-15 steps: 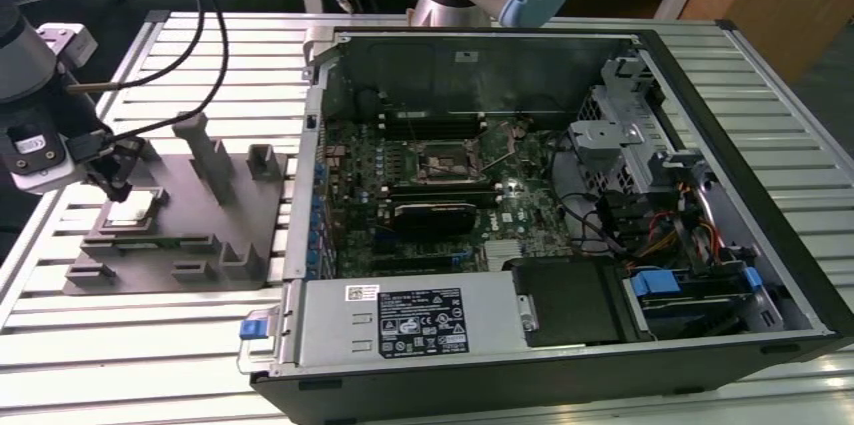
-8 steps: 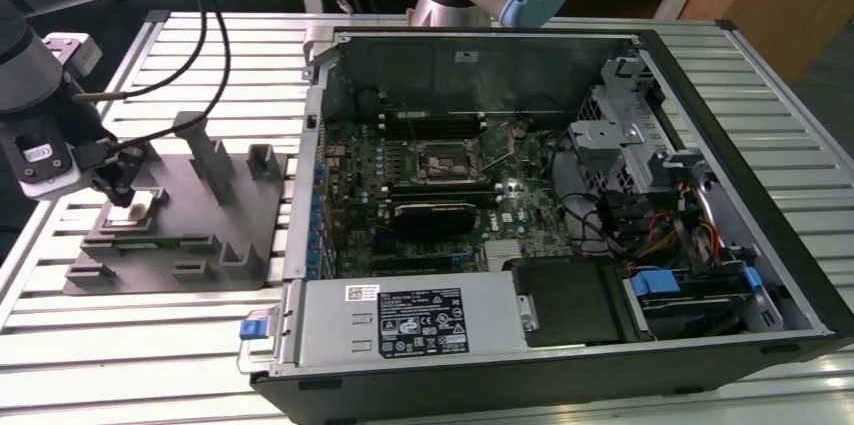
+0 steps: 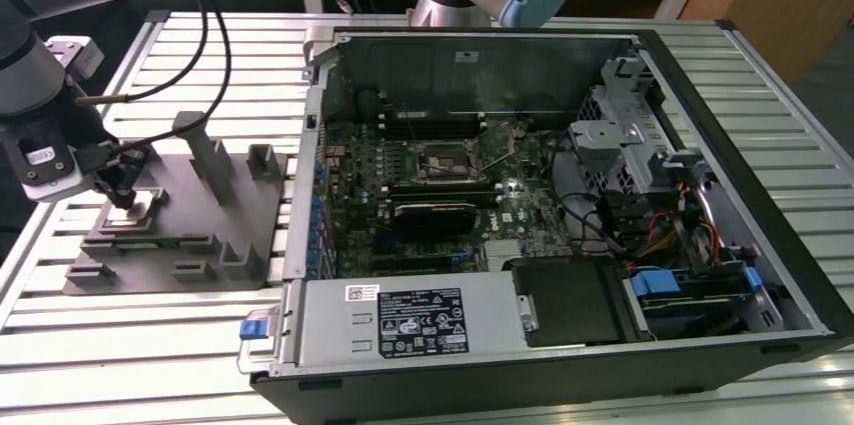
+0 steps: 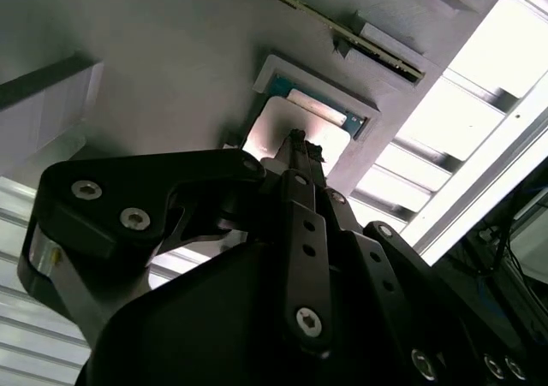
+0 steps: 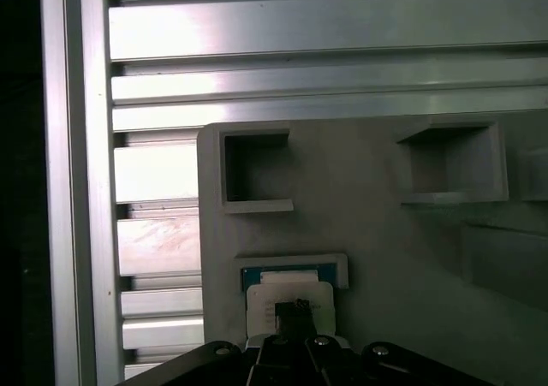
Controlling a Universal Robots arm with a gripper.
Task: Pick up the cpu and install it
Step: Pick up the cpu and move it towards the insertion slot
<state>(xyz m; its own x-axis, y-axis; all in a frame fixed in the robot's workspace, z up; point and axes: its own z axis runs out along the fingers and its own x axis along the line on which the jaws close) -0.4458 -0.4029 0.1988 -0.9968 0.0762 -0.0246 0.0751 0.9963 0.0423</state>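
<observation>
The slatted metal surface (image 3: 160, 345) runs across the whole scene, and sitting on it is the open computer case (image 3: 467, 70), taking up the middle and the exterior view's right. Inside lies the green circuit board (image 3: 400, 170), with the black-framed socket (image 3: 445, 160) near its middle and nothing seated in it. The silver power box (image 3: 400, 320) sits along the case's near edge.

Over on the exterior view's left, the grey-and-blue arm (image 3: 40, 55) reaches down, black cables (image 3: 200, 35) looping off it. Below it is the grey block (image 3: 200, 195), flat on the surface just beside the case, with posts standing up and pockets cut into it. The first wrist view shows 2 square pockets (image 5: 255, 170) in that block, side by side.

The hand (image 3: 124, 195) is down at the block's left end. In both wrist views its tip (image 4: 295, 142) (image 5: 295, 311) sits right over the middle of the cpu (image 4: 265, 133) (image 5: 261, 300). The hand is pressed together; I cannot tell whether it touches.

The cpu lies flat in a shallow framed pocket of the block, shiny top up, well apart from the socket. A thin blue-green strip (image 5: 287, 276) shows at 1 edge of that pocket.
</observation>
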